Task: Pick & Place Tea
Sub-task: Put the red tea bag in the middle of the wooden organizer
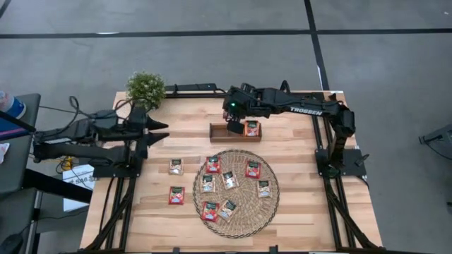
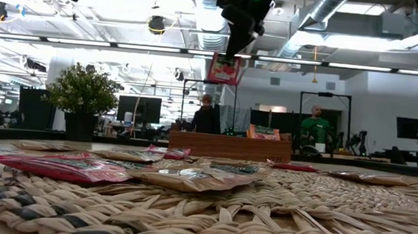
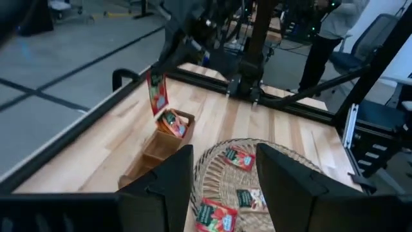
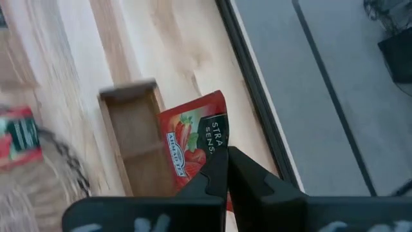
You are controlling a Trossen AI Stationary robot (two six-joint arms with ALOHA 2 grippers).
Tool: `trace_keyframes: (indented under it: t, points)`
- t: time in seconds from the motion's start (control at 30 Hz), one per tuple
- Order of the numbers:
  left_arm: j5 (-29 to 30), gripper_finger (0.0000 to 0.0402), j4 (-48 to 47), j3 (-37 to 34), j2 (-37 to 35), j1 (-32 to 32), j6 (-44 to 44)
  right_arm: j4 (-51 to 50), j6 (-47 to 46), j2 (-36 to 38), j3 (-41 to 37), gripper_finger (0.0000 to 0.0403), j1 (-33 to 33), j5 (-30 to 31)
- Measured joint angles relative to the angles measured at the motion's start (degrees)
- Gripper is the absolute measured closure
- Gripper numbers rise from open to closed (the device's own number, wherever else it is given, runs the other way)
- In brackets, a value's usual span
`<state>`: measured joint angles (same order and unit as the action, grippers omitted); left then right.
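Low view, nearest first: woven wicker mat (image 2: 276, 210) filling the foreground, with red tea sachets (image 2: 61, 167) and pale ones (image 2: 190, 178) lying flat on its weave. Behind the mat, wooden tray (image 2: 229, 144) on the table, one sachet (image 2: 264, 133) standing up out of a compartment. Above the tray, right gripper (image 2: 234, 51) hanging from overhead, fingers pinched shut on the top edge of a red strawberry sachet (image 2: 225, 69) that dangles clear of the tray. To the side, potted plant (image 2: 83, 97). In the room beyond, two people (image 2: 204, 117) among desks and monitors.

High view: seven sachets on the round mat (image 1: 236, 192), two more on bare table (image 1: 304, 204) just beside the mat's left edge, one beige (image 1: 176, 166) and one red (image 1: 176, 195). Farther up the table, tray (image 1: 219, 133) with the right gripper (image 1: 235, 125) over its middle and a sachet (image 1: 251, 128) in the right-hand compartment. Left gripper (image 1: 164, 131) parked at the table's left edge, well apart from the tray, fingers partly open and holding nothing.

Right wrist view: closed fingertips (image 4: 226, 169) clamped on the red sachet (image 4: 193, 138), held over the tray's compartments (image 4: 132, 138).

Left wrist view: own fingers (image 3: 168, 187) partly open, mat (image 3: 219, 161) between them, held sachet (image 3: 157, 93) hanging above the tray (image 3: 154, 148).
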<state>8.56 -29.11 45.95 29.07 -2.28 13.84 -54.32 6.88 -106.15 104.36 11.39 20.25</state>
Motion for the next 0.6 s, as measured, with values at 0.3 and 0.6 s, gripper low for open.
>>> trace_keyframes:
  t: [0.3, 0.6]
  points:
    - [-6.2, 0.024, 3.6, -10.4, -8.2, 0.0, 0.2, 7.7, -0.8, -0.1, -6.6, 0.0403, 0.4, -1.6]
    - [-6.3, 0.024, 7.9, -17.5, -14.5, 0.0, 2.1, 7.4, 1.0, 0.0, -12.5, 0.0403, 0.2, -3.0]
